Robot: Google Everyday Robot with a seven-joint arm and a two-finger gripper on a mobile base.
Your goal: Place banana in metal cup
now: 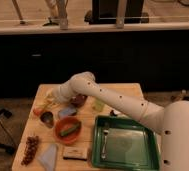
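The gripper is at the end of my white arm, well above the back left of the wooden table. A pale yellow banana shows just under and left of the gripper; I cannot tell whether it is held. The small grey metal cup with a dark inside stands upright in front of the gripper, a little nearer the camera, and nothing shows inside it.
An orange bowl holding a green vegetable sits right of the cup. A small orange-red fruit, a maroon bowl, a pale green cup, a green tray, grapes and a small box are around.
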